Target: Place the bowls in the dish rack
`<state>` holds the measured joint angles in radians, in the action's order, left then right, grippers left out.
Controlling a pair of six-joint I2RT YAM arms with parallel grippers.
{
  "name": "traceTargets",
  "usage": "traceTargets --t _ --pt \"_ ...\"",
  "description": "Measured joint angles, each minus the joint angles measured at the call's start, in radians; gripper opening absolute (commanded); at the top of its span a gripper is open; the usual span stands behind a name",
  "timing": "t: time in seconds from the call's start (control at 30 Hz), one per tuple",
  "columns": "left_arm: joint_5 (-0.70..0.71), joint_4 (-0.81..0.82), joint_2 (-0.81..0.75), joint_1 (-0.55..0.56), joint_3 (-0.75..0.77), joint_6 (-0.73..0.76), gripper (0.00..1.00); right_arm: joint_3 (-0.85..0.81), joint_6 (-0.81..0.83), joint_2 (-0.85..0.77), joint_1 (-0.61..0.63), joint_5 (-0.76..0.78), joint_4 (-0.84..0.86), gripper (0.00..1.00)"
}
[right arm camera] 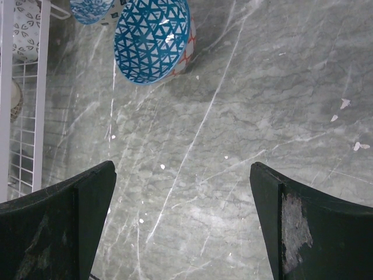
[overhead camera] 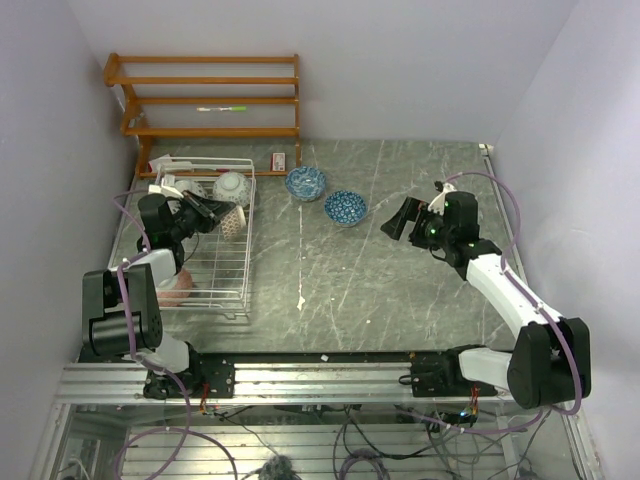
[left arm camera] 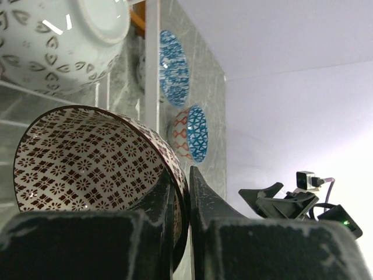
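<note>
The white wire dish rack (overhead camera: 248,250) stands at the left of the table. My left gripper (overhead camera: 213,214) hangs over it, shut on the rim (left arm camera: 182,192) of a brownish patterned bowl (left arm camera: 81,163) that is tipped on its side. A pale bowl (overhead camera: 232,186) lies upside down at the rack's far end (left arm camera: 58,41). A reddish bowl (overhead camera: 176,287) shows partly under my left arm. Two blue bowls (overhead camera: 305,182) (overhead camera: 345,207) sit on the table right of the rack. My right gripper (overhead camera: 400,218) is open above bare table (right arm camera: 183,175), short of the nearer blue bowl (right arm camera: 152,39).
An orange-brown wooden shelf unit (overhead camera: 210,95) stands against the back wall behind the rack. A small red and white item (overhead camera: 280,160) lies near its foot. White oddments (overhead camera: 175,165) rest at the rack's far left corner. Walls close in on both sides.
</note>
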<state>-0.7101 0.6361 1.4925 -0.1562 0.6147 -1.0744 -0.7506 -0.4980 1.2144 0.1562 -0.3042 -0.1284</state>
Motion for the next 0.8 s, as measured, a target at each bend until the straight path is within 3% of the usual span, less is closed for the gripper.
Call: traceTargets --t 0.2,0.37,0.5,0.7,0.8 --pt "0.004 -0.085 0.006 -0.001 0.016 0.046 0.07 0.012 -0.005 0.015 0.000 -0.008 0.015 1.00" --pt "0.001 -0.056 0.033 -0.008 0.022 0.045 0.07 0.018 -0.011 0.022 0.000 -0.019 0.032 1.00" --pt "-0.005 -0.008 0.063 -0.032 0.023 0.038 0.18 0.019 -0.015 0.033 0.000 -0.023 0.044 1.00" --pt "0.002 0.027 0.090 -0.063 0.016 0.038 0.24 0.025 -0.018 0.045 0.000 -0.039 0.056 1.00" --pt "0.002 0.025 0.097 -0.066 0.014 0.047 0.31 0.026 -0.018 0.045 0.000 -0.044 0.058 1.00"
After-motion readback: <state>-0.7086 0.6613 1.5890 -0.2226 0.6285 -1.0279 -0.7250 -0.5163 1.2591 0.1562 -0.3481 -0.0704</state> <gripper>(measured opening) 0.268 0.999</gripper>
